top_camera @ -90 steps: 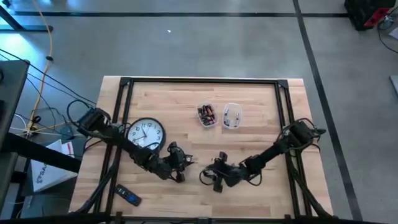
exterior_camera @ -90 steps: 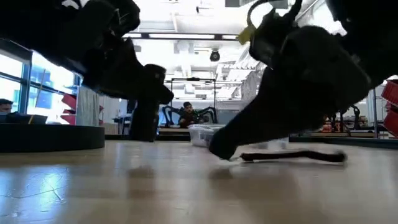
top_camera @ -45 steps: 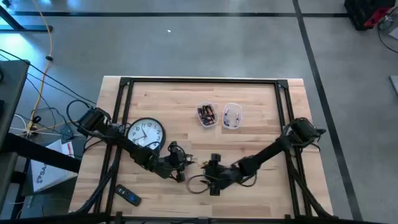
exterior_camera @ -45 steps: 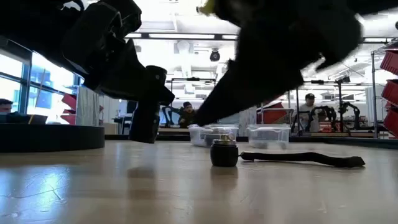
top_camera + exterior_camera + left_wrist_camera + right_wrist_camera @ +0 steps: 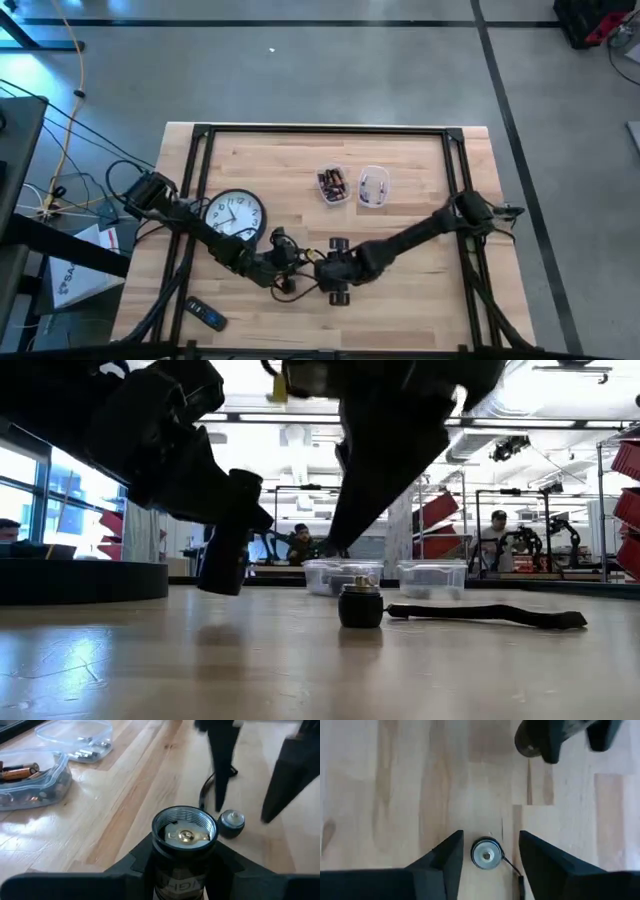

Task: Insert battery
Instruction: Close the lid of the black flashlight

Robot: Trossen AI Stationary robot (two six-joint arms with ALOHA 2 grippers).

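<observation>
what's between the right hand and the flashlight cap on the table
Nothing visible. In the right wrist view the right hand is open and hovers over the cap, with bare wood around it. The left hand holds the flashlight body off to one side.

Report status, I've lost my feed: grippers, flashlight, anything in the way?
Left gripper shut on open black flashlight body. Right gripper open, above small black end cap on the table. Nothing blocking.

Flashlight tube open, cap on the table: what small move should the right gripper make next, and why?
Probably lift the open right gripper off the small black screw cap and head for the black flashlight tube in the left gripper: it has a battery holder in it, brass contact showing.
</observation>
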